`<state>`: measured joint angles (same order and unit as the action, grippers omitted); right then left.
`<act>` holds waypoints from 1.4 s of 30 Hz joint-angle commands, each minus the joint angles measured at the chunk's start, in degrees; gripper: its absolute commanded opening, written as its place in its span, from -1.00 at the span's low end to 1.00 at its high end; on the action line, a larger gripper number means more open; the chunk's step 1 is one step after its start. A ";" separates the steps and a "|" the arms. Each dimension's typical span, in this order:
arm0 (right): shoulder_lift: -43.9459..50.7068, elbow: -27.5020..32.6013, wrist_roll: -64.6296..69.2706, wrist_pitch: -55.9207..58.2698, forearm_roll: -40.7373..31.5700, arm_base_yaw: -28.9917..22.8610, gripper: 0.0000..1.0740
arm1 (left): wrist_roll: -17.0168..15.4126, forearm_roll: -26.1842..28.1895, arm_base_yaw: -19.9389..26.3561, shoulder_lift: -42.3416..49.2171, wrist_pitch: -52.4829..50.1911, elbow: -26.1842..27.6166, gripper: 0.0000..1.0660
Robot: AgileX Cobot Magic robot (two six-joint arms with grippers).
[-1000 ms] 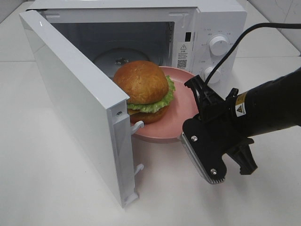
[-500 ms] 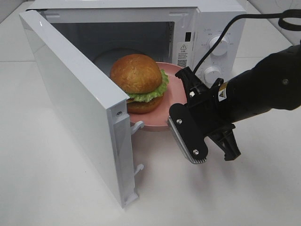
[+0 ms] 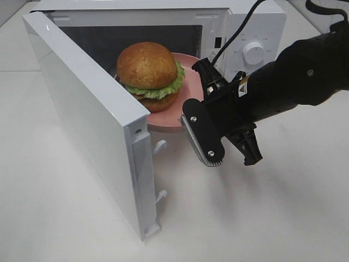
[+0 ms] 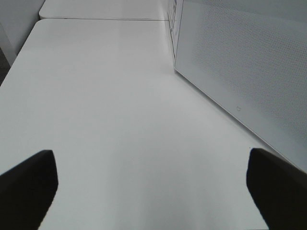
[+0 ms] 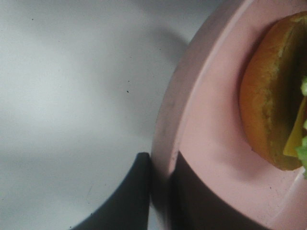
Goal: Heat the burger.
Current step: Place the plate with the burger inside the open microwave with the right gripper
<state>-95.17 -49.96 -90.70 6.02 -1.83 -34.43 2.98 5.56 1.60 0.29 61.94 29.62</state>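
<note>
The burger [image 3: 148, 68], with a golden-brown bun and green lettuce, sits on a pink plate [image 3: 190, 68] held partly inside the open microwave [image 3: 251, 22]. My right gripper [image 3: 192, 101] is shut on the plate's near-right rim. In the right wrist view its fingers [image 5: 132, 196] pinch the plate rim [image 5: 211, 120], with the burger [image 5: 268, 96] just beyond. My left gripper [image 4: 153, 187] is open over bare table, and only its two dark fingertips show. It does not appear in the exterior high view.
The microwave door [image 3: 87, 120] swings out wide to the left, toward the table's front, and fills the left wrist view's side [image 4: 240, 62]. Two knobs [image 3: 254, 53] sit on the microwave's right panel. My right arm's cable runs over the microwave top.
My right gripper has carried the plate and burger up and back-left, from in front of the opening to partly inside the microwave. The left gripper has stayed open.
</note>
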 commanded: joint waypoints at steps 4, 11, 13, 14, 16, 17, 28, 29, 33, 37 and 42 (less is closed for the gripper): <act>-1.66 -1.95 0.63 -3.67 2.12 0.23 -1.00 | 0.23 0.17 0.11 0.80 -0.74 -0.06 0.88; -4.13 -4.47 2.41 -3.55 2.12 0.17 -1.00 | 0.23 0.17 0.11 0.80 -0.74 -0.06 0.88; -4.18 -5.04 2.92 -3.55 2.12 0.17 -1.00 | 0.23 0.17 0.11 0.80 -0.74 -0.06 0.88; -4.35 -5.84 3.27 -3.55 2.12 0.17 -1.00 | 0.23 0.17 0.11 0.80 -0.74 -0.06 0.88; -4.53 -6.19 3.27 -3.55 2.12 0.17 -1.00 | 0.23 0.17 0.11 0.80 -0.74 -0.06 0.88; -4.98 -7.10 3.27 -3.21 2.12 0.11 -1.00 | 0.23 0.17 0.11 0.80 -0.74 -0.06 0.88; -8.65 -11.69 3.27 -1.43 2.29 0.11 -1.00 | 0.23 0.17 0.11 0.80 -0.74 -0.06 0.88; -9.28 -12.38 3.27 -1.32 2.29 0.11 -1.00 | 0.23 0.17 0.11 0.80 -0.74 -0.06 0.88; -10.54 -13.58 3.27 -1.03 2.29 0.11 -1.00 | 0.23 0.17 0.11 0.80 -0.74 -0.06 0.88; -12.89 -16.39 4.07 -0.57 2.41 0.11 -1.00 | 0.23 0.17 0.11 0.80 -0.74 -0.06 0.88; -14.44 -19.31 8.94 0.06 5.04 0.11 -1.00 | 0.23 0.17 0.11 0.80 -0.74 -0.06 0.88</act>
<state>-109.72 -66.63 -85.49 9.51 1.89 -34.49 2.98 5.56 1.60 0.29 61.94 29.62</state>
